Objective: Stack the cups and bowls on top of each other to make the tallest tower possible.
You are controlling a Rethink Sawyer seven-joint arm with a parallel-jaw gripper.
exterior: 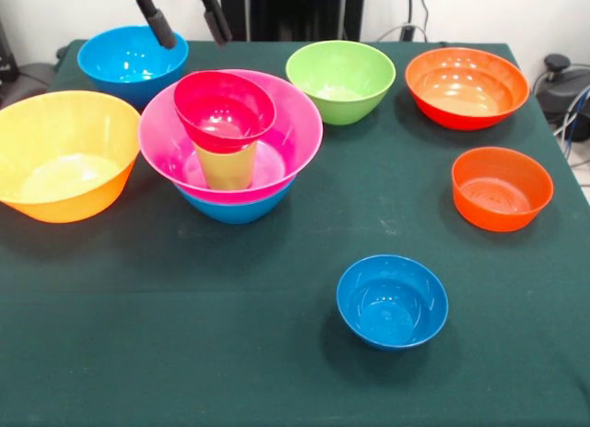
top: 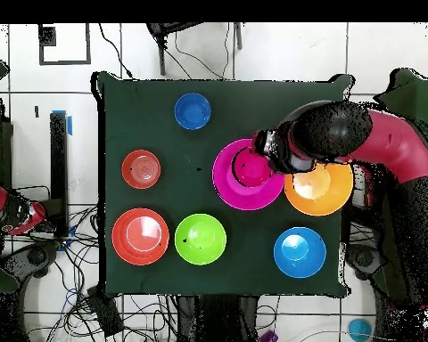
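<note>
The tower stands left of centre: a medium blue bowl [exterior: 236,208] at the bottom, the large pink bowl [exterior: 302,136] in it, the yellow cup [exterior: 227,167] upright inside the pink bowl, and the small crimson bowl [exterior: 224,111] on the cup, tilted slightly. In the overhead view the pink bowl [top: 226,183] and the crimson bowl [top: 251,169] show as well. My gripper [exterior: 187,23] hangs open and empty above and behind the tower. The green bowl [exterior: 341,80] stands alone on the table, right of the tower.
A large yellow-orange bowl [exterior: 64,155] sits left of the tower, and a second medium blue bowl [exterior: 134,63] behind it. A large red-orange bowl [exterior: 466,86], a smaller red-orange bowl [exterior: 502,189] and a small blue bowl [exterior: 392,301] stand on the right. The arm [top: 342,134] reaches over the table edge.
</note>
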